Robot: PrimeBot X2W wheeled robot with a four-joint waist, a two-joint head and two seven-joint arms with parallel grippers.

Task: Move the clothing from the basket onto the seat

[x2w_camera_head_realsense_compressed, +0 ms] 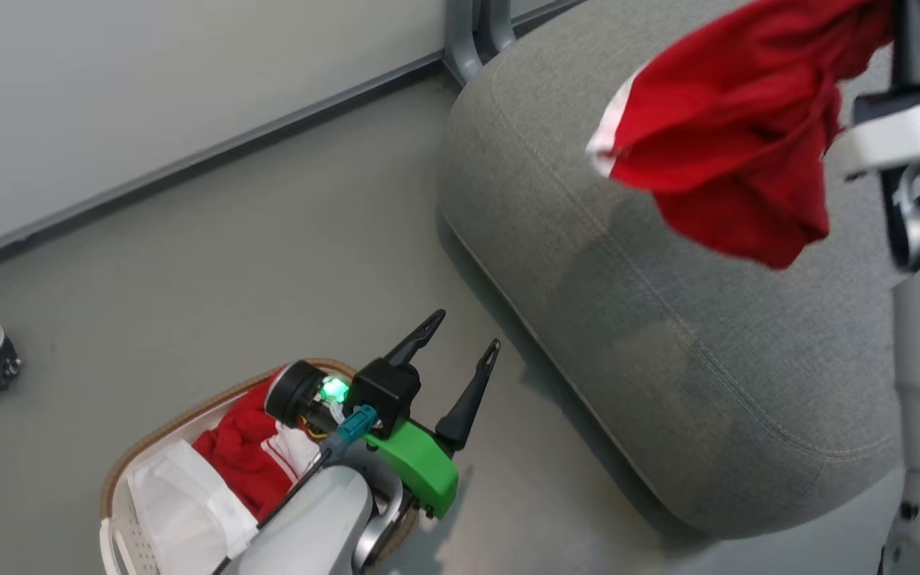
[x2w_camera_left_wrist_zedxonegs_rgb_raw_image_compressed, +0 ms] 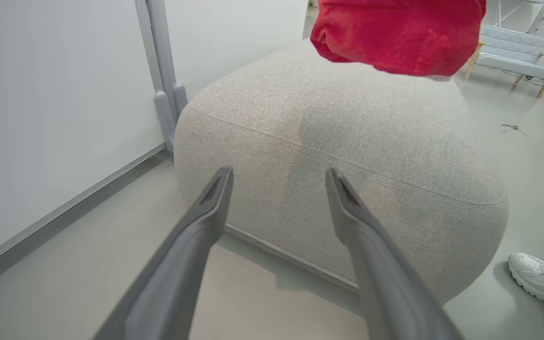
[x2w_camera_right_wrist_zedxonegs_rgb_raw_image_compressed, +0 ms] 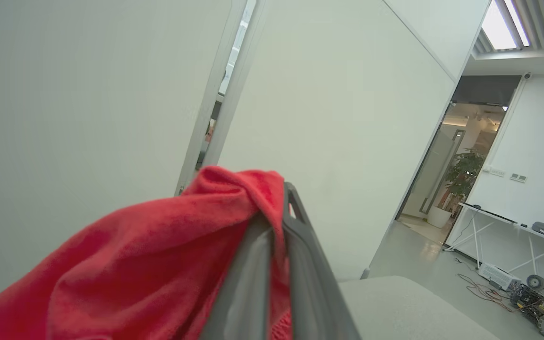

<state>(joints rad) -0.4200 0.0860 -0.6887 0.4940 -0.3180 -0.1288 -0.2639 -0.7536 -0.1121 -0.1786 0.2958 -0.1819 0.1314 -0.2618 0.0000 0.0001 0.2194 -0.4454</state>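
Above the grey seat [x2w_camera_head_realsense_compressed: 668, 335], your right gripper [x2w_camera_right_wrist_zedxonegs_rgb_raw_image_compressed: 282, 203] is pinched tight on a red garment [x2w_camera_head_realsense_compressed: 731, 120] with white trim, its folds bunched around the closed fingers as it hangs over the upholstery. A second red garment [x2w_camera_head_realsense_compressed: 240, 459], white-striped, lies in the basket [x2w_camera_head_realsense_compressed: 156, 435] on the floor [x2w_camera_head_realsense_compressed: 268, 263] near the seat, against the white liner [x2w_camera_head_realsense_compressed: 180, 495]. Your left gripper [x2w_camera_head_realsense_compressed: 466, 330] hovers over the basket's rim with its fingers spread wide and nothing between them, pointing toward the seat. A pale partition wall [x2w_camera_head_realsense_compressed: 148, 104] stands behind; a person's white shoe [x2w_camera_left_wrist_zedxonegs_rgb_raw_image_compressed: 534, 278] rests on the floor by the seat's far end, and a pale armchair [x2w_camera_left_wrist_zedxonegs_rgb_raw_image_compressed: 513, 52] sits well beyond it
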